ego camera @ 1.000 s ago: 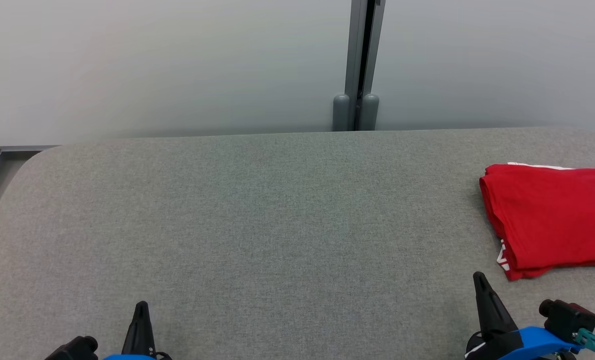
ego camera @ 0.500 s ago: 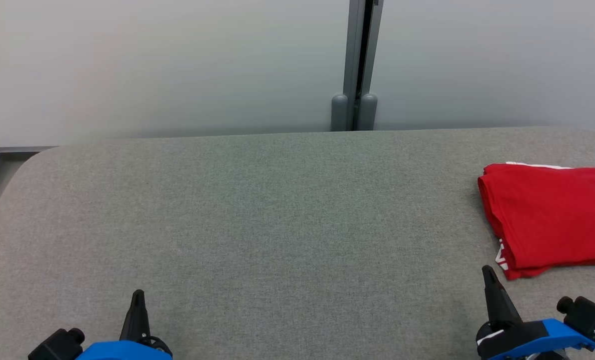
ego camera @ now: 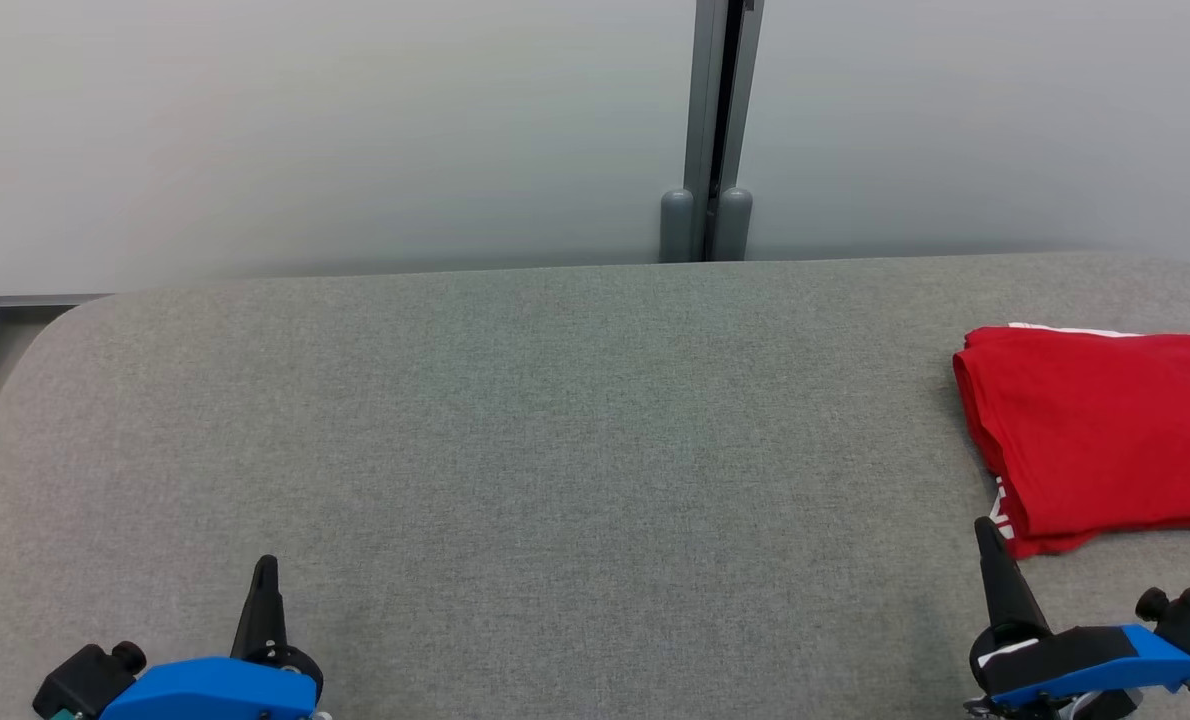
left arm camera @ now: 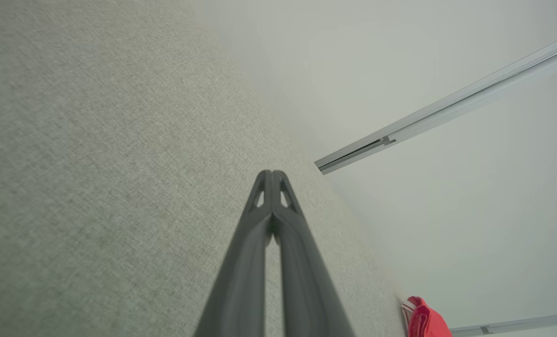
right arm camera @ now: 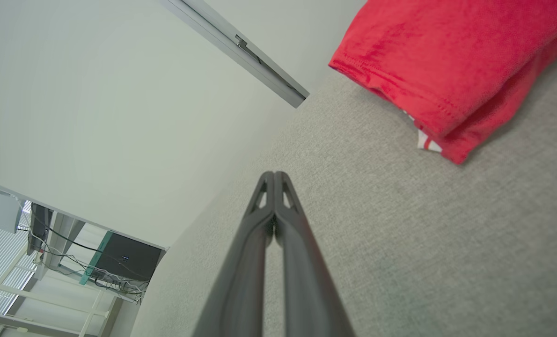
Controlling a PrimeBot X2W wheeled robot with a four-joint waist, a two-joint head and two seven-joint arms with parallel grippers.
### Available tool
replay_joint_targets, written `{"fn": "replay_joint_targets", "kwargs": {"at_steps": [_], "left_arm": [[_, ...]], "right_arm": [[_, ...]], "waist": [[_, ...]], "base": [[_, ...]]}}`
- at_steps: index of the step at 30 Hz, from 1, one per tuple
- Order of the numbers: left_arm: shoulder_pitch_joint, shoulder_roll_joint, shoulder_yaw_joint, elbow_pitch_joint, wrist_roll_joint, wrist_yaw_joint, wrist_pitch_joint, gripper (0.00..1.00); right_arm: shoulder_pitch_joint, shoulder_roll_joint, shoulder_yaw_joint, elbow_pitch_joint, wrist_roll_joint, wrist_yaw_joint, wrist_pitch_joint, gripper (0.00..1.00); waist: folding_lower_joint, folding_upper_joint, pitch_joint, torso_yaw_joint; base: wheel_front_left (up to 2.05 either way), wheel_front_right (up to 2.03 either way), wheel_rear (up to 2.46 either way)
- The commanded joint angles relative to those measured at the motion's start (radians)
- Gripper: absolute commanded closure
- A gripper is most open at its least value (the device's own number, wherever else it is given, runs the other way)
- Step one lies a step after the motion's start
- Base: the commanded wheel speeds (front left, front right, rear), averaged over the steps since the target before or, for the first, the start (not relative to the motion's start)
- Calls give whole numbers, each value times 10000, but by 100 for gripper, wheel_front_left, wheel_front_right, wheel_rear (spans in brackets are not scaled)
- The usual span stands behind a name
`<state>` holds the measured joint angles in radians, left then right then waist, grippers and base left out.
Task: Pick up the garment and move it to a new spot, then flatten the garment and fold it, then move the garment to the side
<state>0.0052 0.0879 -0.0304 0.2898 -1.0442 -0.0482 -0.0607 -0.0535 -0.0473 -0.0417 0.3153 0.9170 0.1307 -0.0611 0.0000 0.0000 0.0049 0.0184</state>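
Garment [ego camera: 1105, 435], red and neatly folded, lies at the far right of the grey surface [ego camera: 555, 420]. The right gripper [ego camera: 985, 530], fingers pressed together and empty, sits just short of its near corner, not touching. The left gripper [ego camera: 266, 568], fingers likewise pressed together, is well apart from it.

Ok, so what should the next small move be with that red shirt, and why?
The red shirt lies folded at the right side of the table, apart from the right gripper, whose tip is just short of its near corner. The left gripper is far off. Both are shut and empty. So probably just pull both arms back to rest and leave it alone.
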Motion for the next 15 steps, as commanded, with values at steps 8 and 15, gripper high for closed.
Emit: {"fn": "replay_joint_targets", "kwargs": {"at_steps": [8, 15], "left_arm": [[-425, -45, 288, -191, -890, -161, 280, 100], [-516, -89, 449, -226, -1523, -250, 484, 100]], "right_arm": [[-287, -33, -138, -227, 1089, 0, 276, 100], [-333, -35, -219, -302, 1861, 0, 478, 100]], "waist": [[0, 0, -2, -19], [0, 0, -3, -35]], "base": [[0, 0, 0], [0, 0, 0]]}}
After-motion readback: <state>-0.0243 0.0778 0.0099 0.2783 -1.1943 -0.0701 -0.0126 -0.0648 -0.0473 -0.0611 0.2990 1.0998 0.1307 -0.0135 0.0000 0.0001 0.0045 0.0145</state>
